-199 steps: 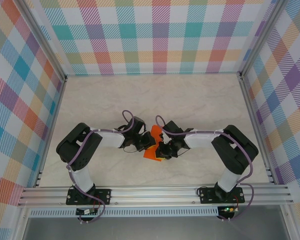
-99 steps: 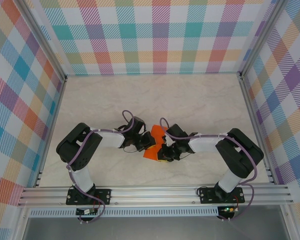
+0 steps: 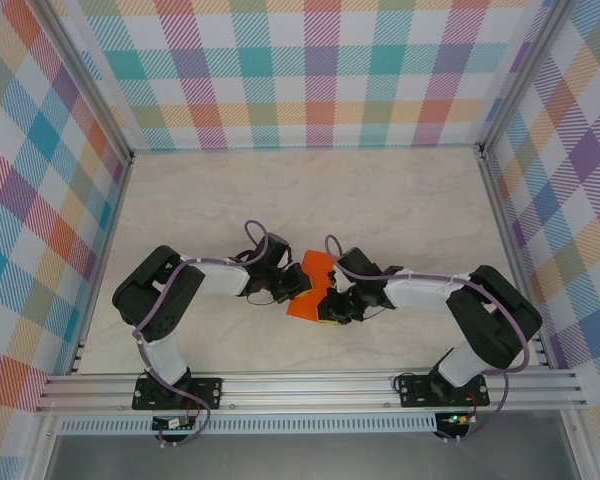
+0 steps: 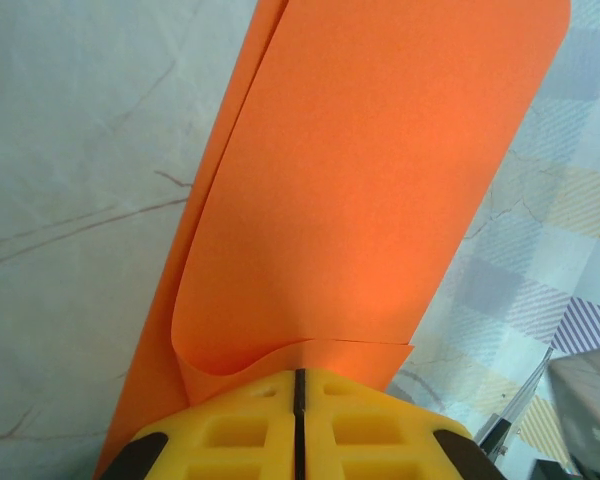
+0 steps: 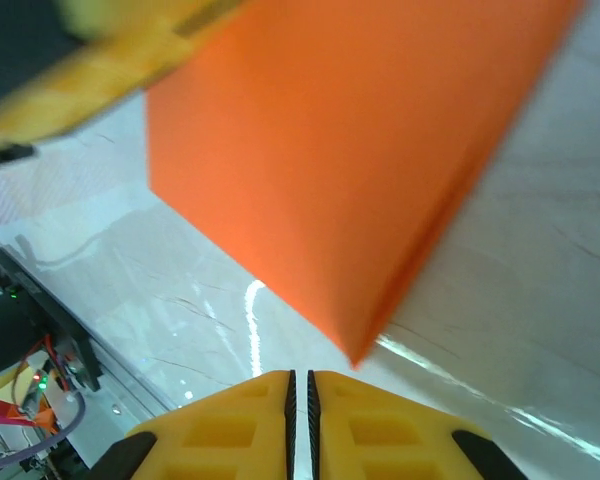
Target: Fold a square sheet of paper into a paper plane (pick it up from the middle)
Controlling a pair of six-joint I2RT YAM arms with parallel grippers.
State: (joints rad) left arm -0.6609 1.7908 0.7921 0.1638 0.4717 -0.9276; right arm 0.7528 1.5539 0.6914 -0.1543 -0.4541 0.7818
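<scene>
The square sheet of paper (image 3: pixel 316 268) is bright orange and folded over on itself, held just above the table between the two arms. My left gripper (image 3: pixel 297 291) is shut on its near edge; in the left wrist view the yellow jaws (image 4: pixel 300 375) pinch the curled edge and the folded sheet (image 4: pixel 380 180) runs up and away. My right gripper (image 3: pixel 328 306) is at the sheet's near right side. In the right wrist view its jaws (image 5: pixel 300 378) stand together with nothing between them, and a corner of the paper (image 5: pixel 330 170) points down just ahead of the tips.
The pale marble table (image 3: pixel 380 200) stretches behind the arms, walled by plaid panels (image 3: pixel 310 70). An aluminium rail (image 3: pixel 310 385) runs along the near edge. A blurred yellow finger of the left gripper (image 5: pixel 110 60) crosses the top left of the right wrist view.
The right arm's elbow has swung out to the right and its forearm has dropped lower, while its gripper stays by the paper. The left arm and the sheet have barely moved.
</scene>
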